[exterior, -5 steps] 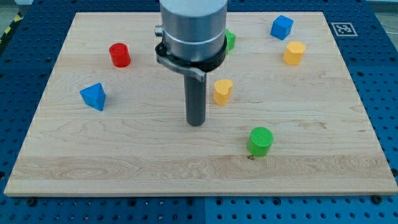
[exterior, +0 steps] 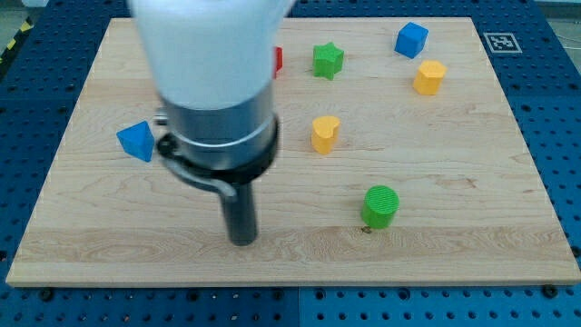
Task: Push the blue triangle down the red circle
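Note:
The blue triangle (exterior: 136,141) lies on the wooden board (exterior: 454,173) at the view's left. The red circle is hidden behind the arm's body, up and right of the triangle. My tip (exterior: 241,242) rests on the board near the bottom edge, to the right of and below the blue triangle, well apart from it and touching no block.
A sliver of another red block (exterior: 278,59) peeks out right of the arm. A green star (exterior: 328,60), a blue cube (exterior: 410,39) and a yellow hexagon (exterior: 429,77) sit at the top right. A yellow block (exterior: 324,133) is at centre, with a green cylinder (exterior: 380,205) below it.
My tip has moved down and to the left, toward the board's bottom edge. The arm now covers the red circle and has uncovered the green star. No block has moved.

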